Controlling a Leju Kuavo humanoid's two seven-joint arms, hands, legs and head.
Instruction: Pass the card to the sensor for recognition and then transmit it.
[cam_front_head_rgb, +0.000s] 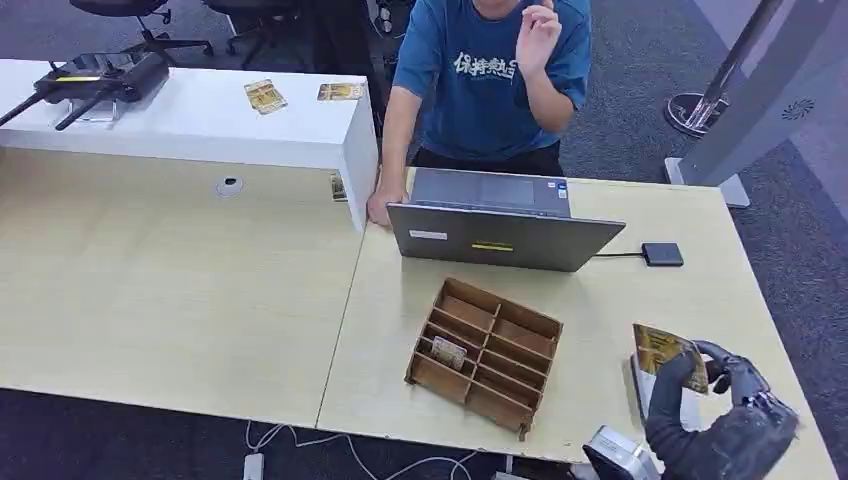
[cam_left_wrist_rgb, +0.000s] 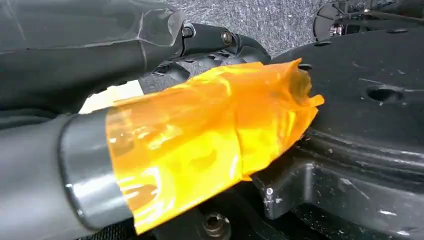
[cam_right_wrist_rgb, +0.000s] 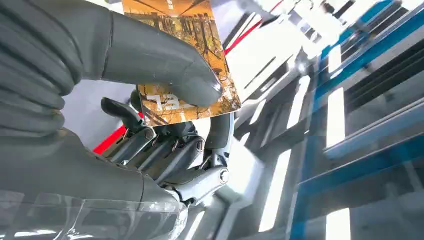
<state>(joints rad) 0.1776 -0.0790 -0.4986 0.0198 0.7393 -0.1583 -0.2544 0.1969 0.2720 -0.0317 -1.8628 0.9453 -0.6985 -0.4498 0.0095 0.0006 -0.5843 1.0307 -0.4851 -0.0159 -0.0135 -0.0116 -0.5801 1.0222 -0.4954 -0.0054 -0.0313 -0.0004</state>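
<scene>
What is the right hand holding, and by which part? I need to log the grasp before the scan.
The right hand holds a yellow-brown card, pinched near one edge between thumb and fingers; most of the card sticks out free.

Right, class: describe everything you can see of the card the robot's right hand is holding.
The card is a thin, flat rectangle printed in yellow, orange and brown, with white characters near one edge in the right wrist view. The right hand pinches it, the thick grey thumb pressed on its printed face and darker fingers behind. It stands roughly upright, slightly tilted, above the near right part of the light wooden table, clear of the surface.
</scene>
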